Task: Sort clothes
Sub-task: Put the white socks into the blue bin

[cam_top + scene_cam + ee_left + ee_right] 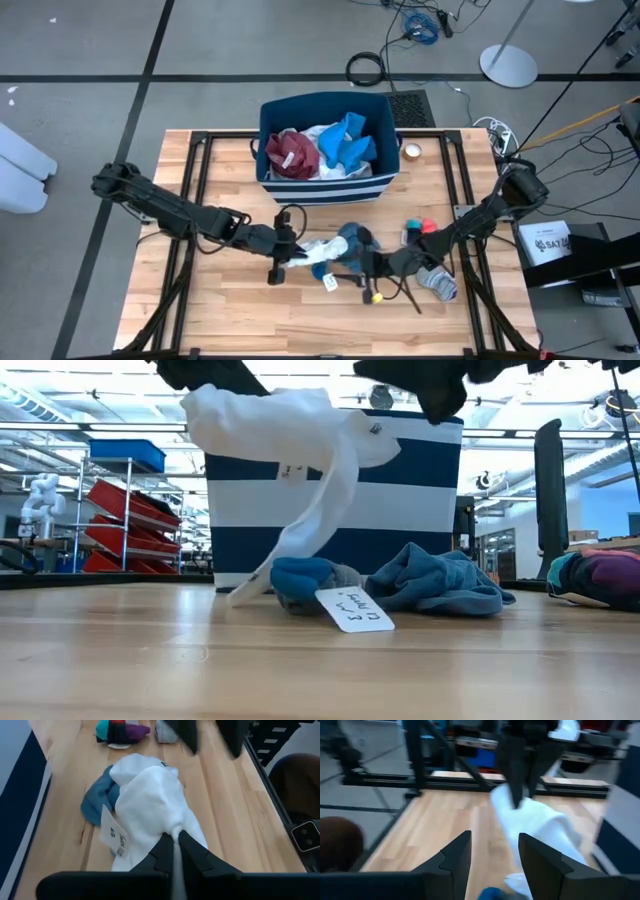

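Left hand (pixel 174 845) clamped on white garment (pixel 150 800), lifted above desk (pixel 240 320) before bin (pixel 325 188), its tail draped onto blue cloth (pixel 440 582). Right hand (pixel 492 852) apart, empty, facing it.

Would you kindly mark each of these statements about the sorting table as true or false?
1. The left gripper is shut on the white garment, lifting it off the table. True.
2. The right gripper holds the blue sock. False: it is open and holds nothing.
3. The navy striped bin is empty. False: maroon, bright blue and white pieces lie in it.
4. A paper tag rests on the table near the blue fabric. True.
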